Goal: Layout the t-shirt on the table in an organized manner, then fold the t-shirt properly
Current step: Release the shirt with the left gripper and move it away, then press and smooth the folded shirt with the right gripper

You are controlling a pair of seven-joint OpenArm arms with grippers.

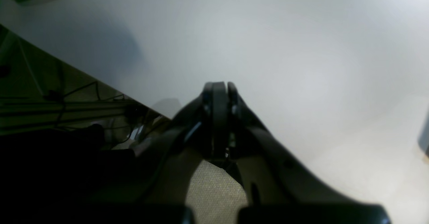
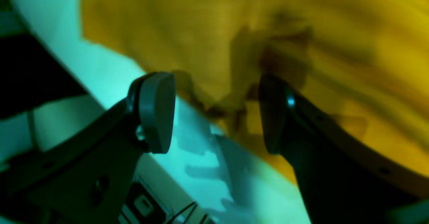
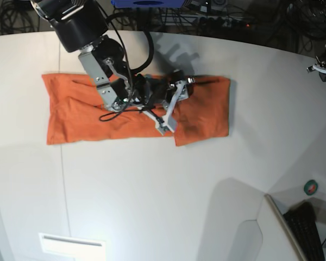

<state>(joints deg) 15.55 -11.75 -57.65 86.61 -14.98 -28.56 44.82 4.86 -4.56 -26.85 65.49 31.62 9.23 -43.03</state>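
Your right gripper [image 2: 214, 113] jaws spread wide, gripping nothing, low over t-shirt [image 3: 76, 117]; shirt lies as folded strip across far half of table [image 3: 152, 185]; left gripper [image 1: 219, 93] closed, empty, above bare tabletop.

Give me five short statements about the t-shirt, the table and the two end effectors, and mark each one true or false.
1. The t-shirt lies on the table as a long folded band. True.
2. The right end effector is clamped shut on a sleeve. False: its jaws stand apart above the shirt's edge, with nothing between them.
3. The left end effector is shut and holds nothing. True.
4. The left end effector hangs over the orange fabric. False: its wrist view shows only bare white table beneath it.
5. A small white rectangular plate rests on top of the shirt. False: it lies near the table's front edge, well away from the shirt.
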